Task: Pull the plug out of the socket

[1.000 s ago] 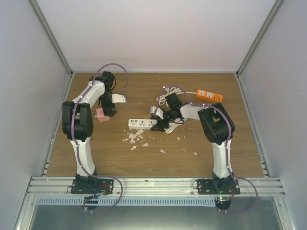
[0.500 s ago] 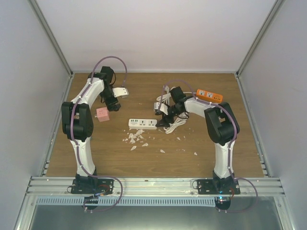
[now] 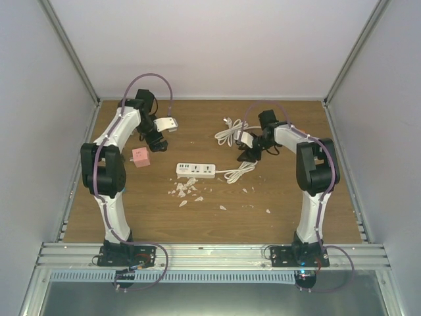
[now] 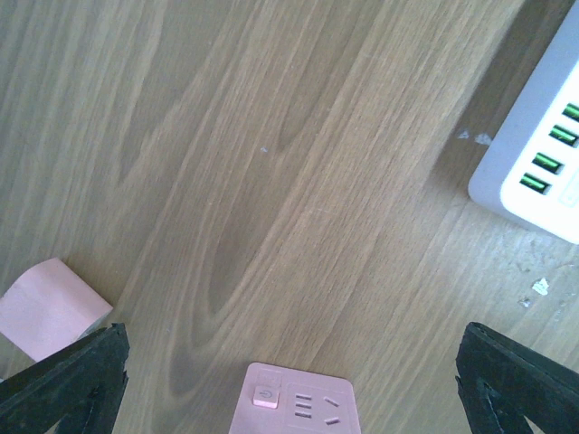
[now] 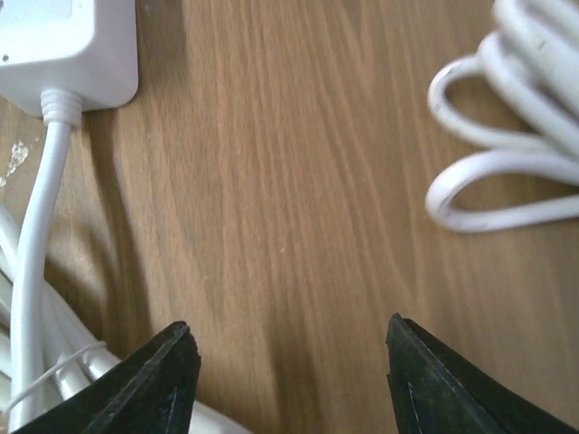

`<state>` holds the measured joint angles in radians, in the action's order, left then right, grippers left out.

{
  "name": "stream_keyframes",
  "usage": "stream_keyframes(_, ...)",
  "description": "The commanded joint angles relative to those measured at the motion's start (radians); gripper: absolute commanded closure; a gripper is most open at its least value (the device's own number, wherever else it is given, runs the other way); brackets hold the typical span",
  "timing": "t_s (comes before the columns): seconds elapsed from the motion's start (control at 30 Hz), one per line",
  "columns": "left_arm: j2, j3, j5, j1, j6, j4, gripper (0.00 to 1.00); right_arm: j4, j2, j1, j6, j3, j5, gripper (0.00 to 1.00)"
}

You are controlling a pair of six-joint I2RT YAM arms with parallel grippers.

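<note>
A pink socket block [image 3: 139, 157] lies on the wooden table; in the left wrist view [image 4: 294, 404] its face shows empty slots and a button. My left gripper [image 3: 155, 141] hovers open just behind and to the right of it, fingers wide apart [image 4: 294, 380]. A white power strip [image 3: 196, 170] lies mid-table, and its end shows in both wrist views [image 4: 534, 154] [image 5: 68, 50]. My right gripper [image 3: 249, 154] is open and empty [image 5: 294, 380] over bare wood, between the strip's cord [image 5: 36, 244] and a white cable coil [image 5: 507, 145]. No plug shows in any socket.
A coiled white cable [image 3: 230, 128] lies behind the right gripper. White crumbs [image 3: 187, 191] are scattered in front of the strip. A second pink piece [image 4: 45, 307] sits at the left edge of the left wrist view. White walls close in the table.
My right gripper has moved back and to the right, away from the strip's cord end, and now hides the orange strip. My left gripper has drawn back from the pink socket.
</note>
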<state>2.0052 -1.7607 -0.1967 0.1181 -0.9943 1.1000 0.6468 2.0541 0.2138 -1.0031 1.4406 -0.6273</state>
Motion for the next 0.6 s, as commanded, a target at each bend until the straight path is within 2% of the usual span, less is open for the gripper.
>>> stream_keyframes(0.0, -0.067, 0.017, -0.052, 0.011, 0.009, 0.005, 0.01, 0.066, -0.007, -0.001, -0.074, -0.041, 0.075, 0.44)
stream_keyframes(0.17, -0.104, 0.044, -0.067, 0.013, 0.021, 0.022, 0.01, 0.115, -0.043, -0.003, -0.128, -0.116, 0.071, 0.48)
stream_keyframes(0.33, -0.175, 0.149, -0.093, 0.014, 0.025, 0.032, 0.04, 0.146, -0.092, -0.002, -0.155, -0.202, 0.067, 0.5)
stream_keyframes(0.57, -0.273, 0.371, -0.147, 0.035, 0.0, 0.0, 0.26, 0.177, -0.158, 0.011, -0.117, -0.298, 0.044, 0.49)
